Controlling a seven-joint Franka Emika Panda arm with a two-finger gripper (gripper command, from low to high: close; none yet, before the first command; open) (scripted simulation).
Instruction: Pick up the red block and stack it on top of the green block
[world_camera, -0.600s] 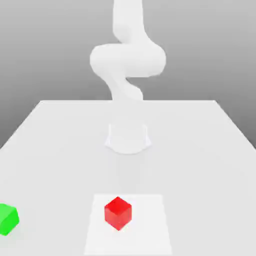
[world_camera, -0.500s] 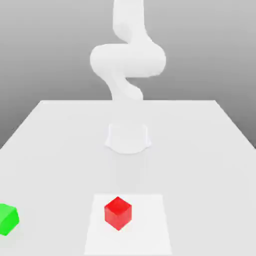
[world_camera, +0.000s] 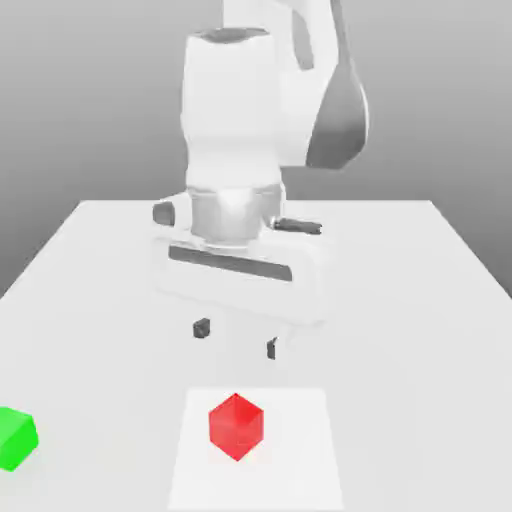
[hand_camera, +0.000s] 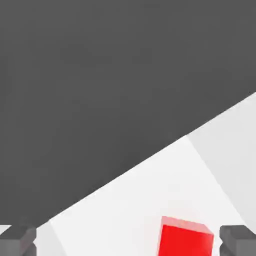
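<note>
The red block (world_camera: 237, 426) rests on a pale square patch (world_camera: 300, 470) near the table's front edge. Far off at the exterior view's left sits the green block (world_camera: 15, 437), close to the table's edge. My gripper (world_camera: 236, 338) hangs open above the table, a little behind the red block and higher than it, with nothing between its dark fingertips (world_camera: 201, 327). In the hand view the red block (hand_camera: 185, 241) shows close to one fingertip (hand_camera: 239, 240), and the gripper (hand_camera: 127, 241) is spread wide.
The white table (world_camera: 420, 300) stretches back to the arm's base behind the hand. The arm's bulky white links (world_camera: 270, 110) rise over the table's middle. Dark floor (hand_camera: 100, 75) lies beyond the table's front edge.
The arm, faint and upright at the back before, now stands forward over the table with its hand low behind the red block. Both blocks stayed in place.
</note>
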